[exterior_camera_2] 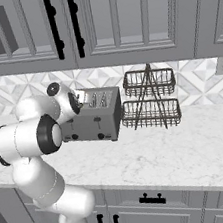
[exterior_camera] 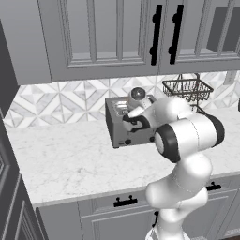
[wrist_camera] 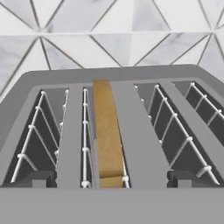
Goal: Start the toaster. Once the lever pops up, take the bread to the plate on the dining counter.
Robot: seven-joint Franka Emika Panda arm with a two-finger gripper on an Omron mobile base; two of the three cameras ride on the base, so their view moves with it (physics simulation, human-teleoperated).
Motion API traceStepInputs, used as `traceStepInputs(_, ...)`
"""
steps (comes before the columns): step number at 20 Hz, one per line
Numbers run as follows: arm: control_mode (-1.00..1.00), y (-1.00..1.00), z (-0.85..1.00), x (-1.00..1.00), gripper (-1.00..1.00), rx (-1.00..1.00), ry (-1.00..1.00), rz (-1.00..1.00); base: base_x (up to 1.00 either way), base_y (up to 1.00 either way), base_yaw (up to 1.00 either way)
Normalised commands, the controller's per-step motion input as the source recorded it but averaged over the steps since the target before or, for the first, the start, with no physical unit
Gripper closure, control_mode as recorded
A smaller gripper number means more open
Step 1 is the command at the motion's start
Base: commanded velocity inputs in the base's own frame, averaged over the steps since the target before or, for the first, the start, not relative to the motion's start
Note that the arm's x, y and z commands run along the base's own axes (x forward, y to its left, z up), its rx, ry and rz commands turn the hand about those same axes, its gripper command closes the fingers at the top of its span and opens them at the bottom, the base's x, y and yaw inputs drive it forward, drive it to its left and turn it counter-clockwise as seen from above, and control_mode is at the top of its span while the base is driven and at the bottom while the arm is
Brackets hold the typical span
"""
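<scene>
I have the end effector [wrist_camera: 112,179] spread wide and empty above the toaster [wrist_camera: 131,78]; the bread [wrist_camera: 107,131] sits in the second slot from the left; descending off-centre, I risk jamming a fingertip against the slot wires.

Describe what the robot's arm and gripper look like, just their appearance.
The arm is glossy white, built of rounded, bulbous segments joined by dark black rings at the joints. A grey round cap with a dark centre sits near the wrist. No cables or markings show. The gripper has two small dark, blocky finger tips.
</scene>
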Motion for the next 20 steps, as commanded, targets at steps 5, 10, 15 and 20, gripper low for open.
traceStepInputs(5, -1.0, 0.0, -0.16, 0.32, -1.0, 0.0, 0.0, -0.03, 0.0, 0.0, 0.0)
traceStepInputs(10, -1.0, 0.0, -0.14, 0.31, -1.0, 0.0, 0.0, -0.03, 0.0, 0.0, 0.0)
traceStepInputs(15, -1.0, 0.0, -0.15, 0.26, 1.0, 0.0, 0.0, -0.03, 0.0, 0.0, 0.0)
traceStepInputs(20, -1.0, 0.0, -0.13, 0.22, 1.0, 0.0, 0.0, -0.03, 0.0, 0.0, 0.0)
